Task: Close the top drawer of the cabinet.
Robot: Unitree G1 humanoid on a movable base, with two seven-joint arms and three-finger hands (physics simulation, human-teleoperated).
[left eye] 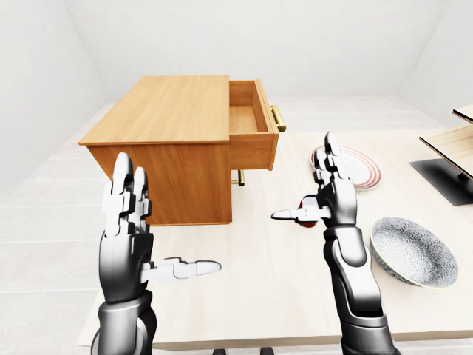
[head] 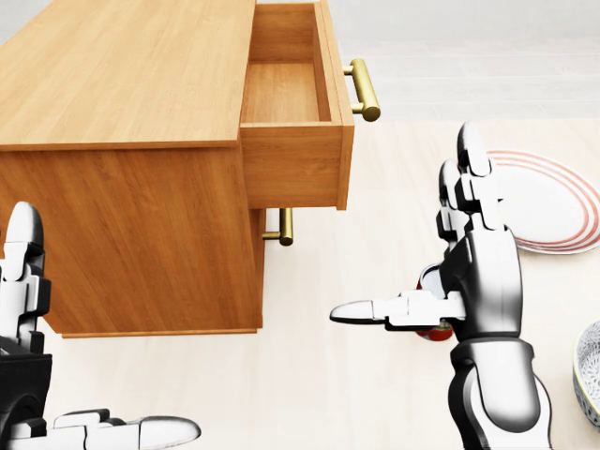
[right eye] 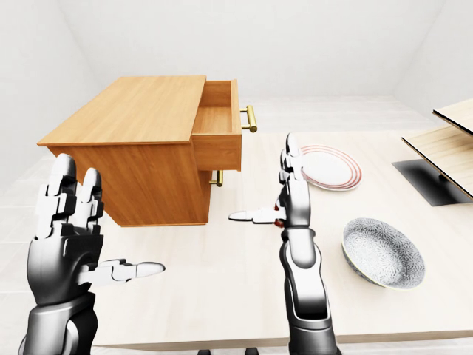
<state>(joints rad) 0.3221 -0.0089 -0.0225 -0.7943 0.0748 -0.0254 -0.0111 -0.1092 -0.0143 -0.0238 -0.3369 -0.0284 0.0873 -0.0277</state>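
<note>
Cabinet [left eye: 166,140]: standing at the left of the table [left eye: 273,288], far from the robot.
Top drawer [head: 298,112]: sticking out to the right, its brass handle [head: 364,89] pointing right.
Right hand [head: 469,272]: hovering with fingers spread wide, holding nothing, right of the cabinet and below the drawer in the head view.
Left hand [left eye: 129,237]: also hovering open-fingered, near the robot, gripping nothing.
Plate [right eye: 329,166]: lying far right.
Bowl [right eye: 383,251]: sitting nearer, right.

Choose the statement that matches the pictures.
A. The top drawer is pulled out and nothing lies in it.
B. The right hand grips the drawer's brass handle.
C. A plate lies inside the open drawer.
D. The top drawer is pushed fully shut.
A: the top drawer juts from the cabinet, its visible wooden floor bare; the right hand is open, away from the handle.
</note>
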